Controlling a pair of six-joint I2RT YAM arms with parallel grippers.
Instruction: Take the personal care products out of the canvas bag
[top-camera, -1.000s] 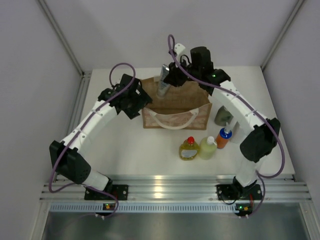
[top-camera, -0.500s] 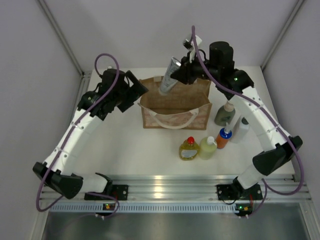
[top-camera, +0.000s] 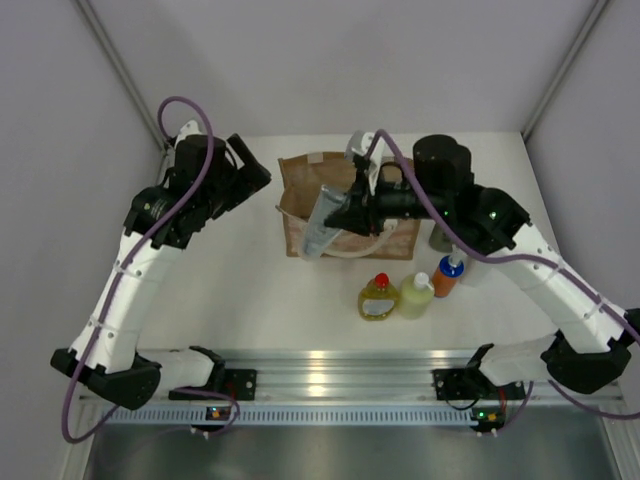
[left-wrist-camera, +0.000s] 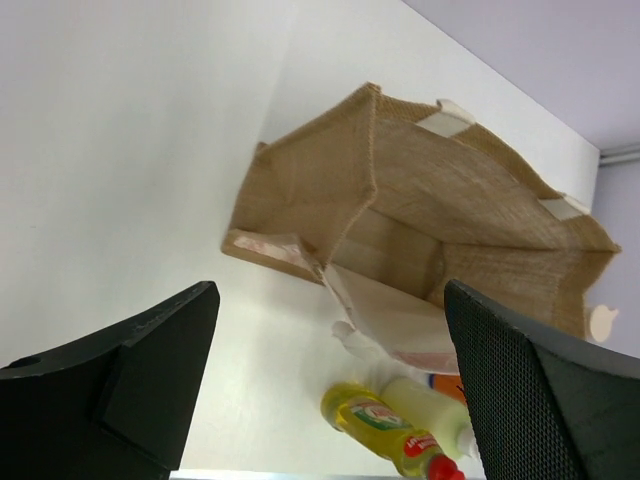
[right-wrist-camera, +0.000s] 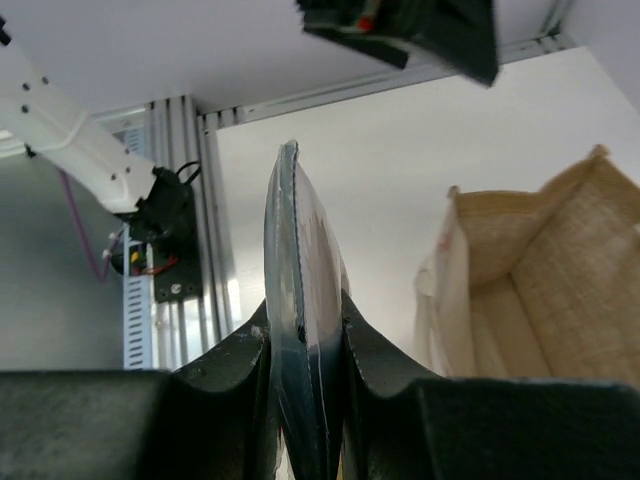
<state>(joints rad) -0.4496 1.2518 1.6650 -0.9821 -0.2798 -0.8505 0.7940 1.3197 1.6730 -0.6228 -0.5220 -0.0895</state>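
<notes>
Top external view: nearest, the yellow bottle (top-camera: 378, 297), pale-green bottle (top-camera: 416, 295) and orange bottle (top-camera: 448, 276) stand on the surface (top-camera: 250, 300); beyond, the right tool (top-camera: 338, 212) pinches the silvery tube (top-camera: 320, 230) outside the canvas bag (top-camera: 305, 172), not yet set down; the left tool (top-camera: 252, 178) gapes empty

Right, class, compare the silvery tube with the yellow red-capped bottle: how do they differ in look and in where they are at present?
The silvery tube is slim, flat and grey; the yellow red-capped bottle is squat and bright. The tube is clamped in the right gripper, tilted in the air; the bottle sits free on the table. Both are outside the canvas bag.
</notes>
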